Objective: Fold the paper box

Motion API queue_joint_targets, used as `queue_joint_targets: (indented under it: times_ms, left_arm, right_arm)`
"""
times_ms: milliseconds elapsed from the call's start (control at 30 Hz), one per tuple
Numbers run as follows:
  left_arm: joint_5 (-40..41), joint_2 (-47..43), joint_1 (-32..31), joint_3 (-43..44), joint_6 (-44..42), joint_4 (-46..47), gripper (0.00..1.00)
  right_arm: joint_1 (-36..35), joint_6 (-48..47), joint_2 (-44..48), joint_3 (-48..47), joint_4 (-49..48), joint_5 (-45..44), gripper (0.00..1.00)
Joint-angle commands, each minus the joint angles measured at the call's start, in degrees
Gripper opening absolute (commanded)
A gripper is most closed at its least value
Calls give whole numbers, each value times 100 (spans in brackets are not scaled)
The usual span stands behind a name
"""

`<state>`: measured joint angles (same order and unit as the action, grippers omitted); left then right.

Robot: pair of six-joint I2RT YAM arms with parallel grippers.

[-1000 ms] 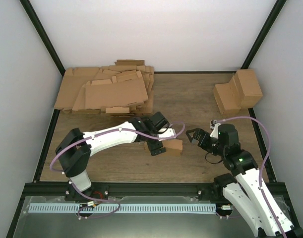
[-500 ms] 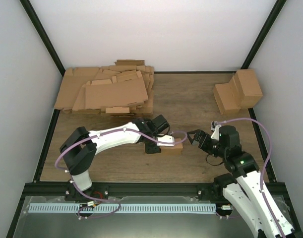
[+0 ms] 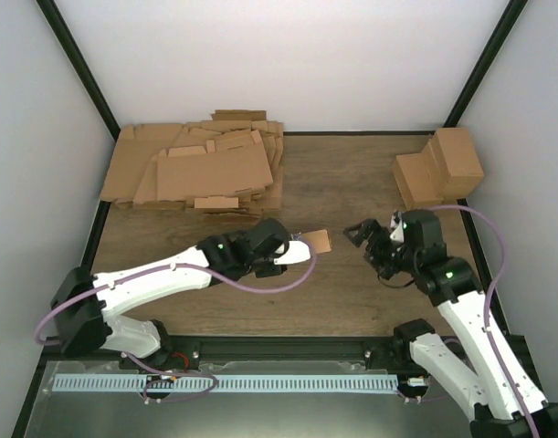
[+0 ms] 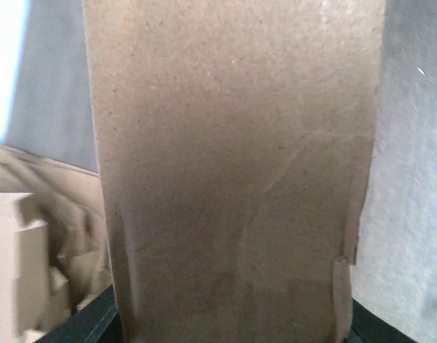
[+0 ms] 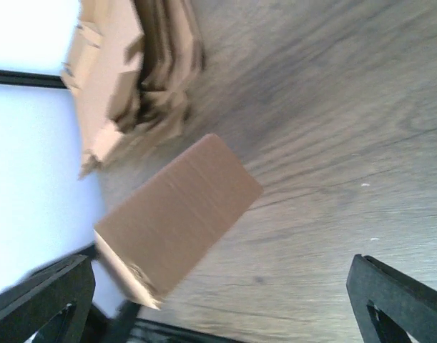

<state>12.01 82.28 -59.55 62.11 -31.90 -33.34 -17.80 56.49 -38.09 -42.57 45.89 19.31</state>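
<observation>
While the left pincer (image 3: 299, 245) grasps the paper box (image 3: 316, 241) by its left end near the middle of the tabletop (image 3: 352, 182), the right pincer (image 3: 357, 239) stands near on the box's right, released, its jaws spread wide. The box fills the left wrist view. A heap of flat cardboard sheets (image 3: 196, 169) lies back left, well apart; folded cardboard cuboids (image 3: 440, 169) sit back right.

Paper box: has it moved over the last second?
Yes. The paper box has shifted away from the near rail, toward the cardboard heap along the far edge.
</observation>
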Motion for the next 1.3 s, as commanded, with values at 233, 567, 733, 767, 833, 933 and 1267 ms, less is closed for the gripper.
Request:
queue_joint_targets:
  times_ms: [233,567,733,767,833,933,1267]
  left_arm:
    - [1950,-872,-834,-1223,-174,2569,49]
    - [1955,-1308,-1085,-1725,-510,3384,52]
    - [1867,-1477,-1250,-1915,-659,3578,51]
    - [1865,-1497,-1262,-1927,-663,3586,51]
    - [1864,-1522,-1278,-1930,-682,3568,52]
    - [1878,-1554,-1312,-1922,-719,3578,52]
    - [1902,-1654,-1434,-2042,-843,3721,53]
  right_arm:
    - [29,2872,-293,-735,-874,2153,100]
    - [26,2949,-228,-888,-199,1535,100]
    - [31,3044,-312,-767,-674,1914,98]
    - [31,3040,-320,-782,-688,1925,97]
    - [27,3050,-302,-782,-718,1933,91]
    - [29,3136,-232,-640,-832,2013,85]
    - [31,3205,-130,-263,-1047,2102,61]
